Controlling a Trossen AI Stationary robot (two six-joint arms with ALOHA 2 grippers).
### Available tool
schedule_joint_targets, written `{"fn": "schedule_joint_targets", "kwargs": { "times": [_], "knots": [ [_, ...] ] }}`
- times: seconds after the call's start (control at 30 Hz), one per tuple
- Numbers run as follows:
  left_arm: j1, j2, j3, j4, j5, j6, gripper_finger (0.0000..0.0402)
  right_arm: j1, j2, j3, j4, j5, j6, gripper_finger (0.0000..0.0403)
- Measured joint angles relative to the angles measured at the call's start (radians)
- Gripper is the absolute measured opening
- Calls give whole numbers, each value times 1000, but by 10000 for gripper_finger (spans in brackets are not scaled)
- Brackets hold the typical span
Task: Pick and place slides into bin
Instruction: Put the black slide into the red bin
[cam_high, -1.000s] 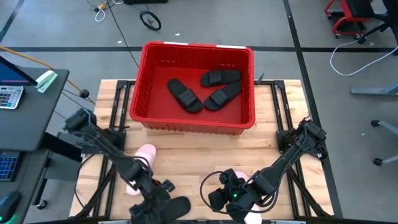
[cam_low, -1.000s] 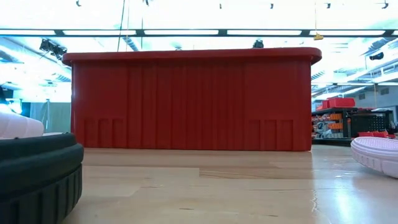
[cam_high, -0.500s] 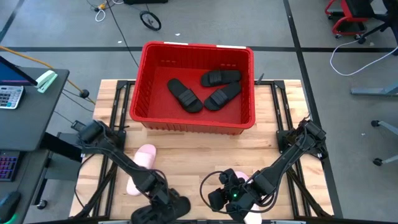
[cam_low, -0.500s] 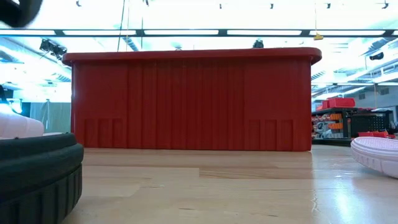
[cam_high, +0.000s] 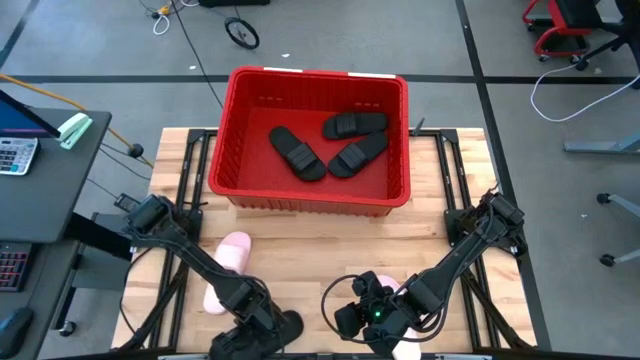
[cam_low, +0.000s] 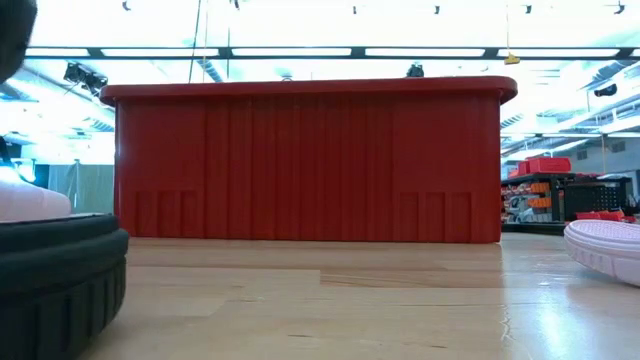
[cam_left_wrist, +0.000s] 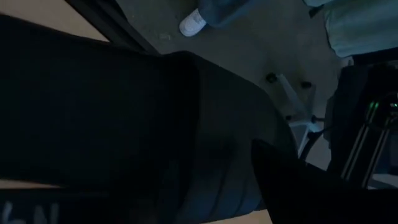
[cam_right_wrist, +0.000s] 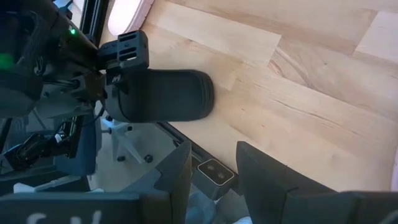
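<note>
Three black slides (cam_high: 330, 142) lie on the floor of the red bin (cam_high: 236, 140) at the table's far side. A fourth black slide (cam_high: 287, 324) lies at the near edge, sole on the wood (cam_low: 55, 285). My left gripper (cam_high: 252, 322) is down on its left end and shows in the right wrist view (cam_right_wrist: 124, 59). A pale pink slide (cam_high: 228, 262) lies left of centre. My right gripper (cam_high: 365, 318) is open and empty beside a second pink slide (cam_high: 405, 350), which rests on the table (cam_low: 605, 245). My left gripper is on the black slide's left end (cam_right_wrist: 127, 93), coming from above and slanting toward the near edge. The slide fills the left wrist view (cam_left_wrist: 124, 124), with one finger (cam_left_wrist: 292, 186) against its side; the other finger is hidden. The slide rests flat on the table.
The bin's near wall (cam_low: 300, 165) stands across the table's middle. Bare wood lies between the bin and the near slides. A side desk with a calculator (cam_high: 15, 155) stands to the left. The table's near edge runs right under both grippers (cam_right_wrist: 211, 168).
My left arm has swung in and lowered its gripper onto the black slide at the near edge. The slide has shifted slightly along the table and stays flat. My right arm has kept still.
</note>
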Motion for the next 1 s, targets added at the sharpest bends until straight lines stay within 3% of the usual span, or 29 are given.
{"fn": "schedule_joint_targets", "kwargs": {
  "times": [0.2,0.37,0.63,0.83,1.0],
  "knots": [
    [0,0,0,0,4,-1,195,0,0,0,0,0,-4,134],
    [0,0,0,0,4,8,175,0,0,0,0,0,-5,134],
    [3,40,2,-1,17,6,109,0,0,0,-1,0,-19,134],
    [18,56,6,-8,38,-1,18,1,0,0,-1,0,-26,134],
    [35,18,58,-44,28,-115,16,1,0,0,-1,0,-34,134]
  ]
}}
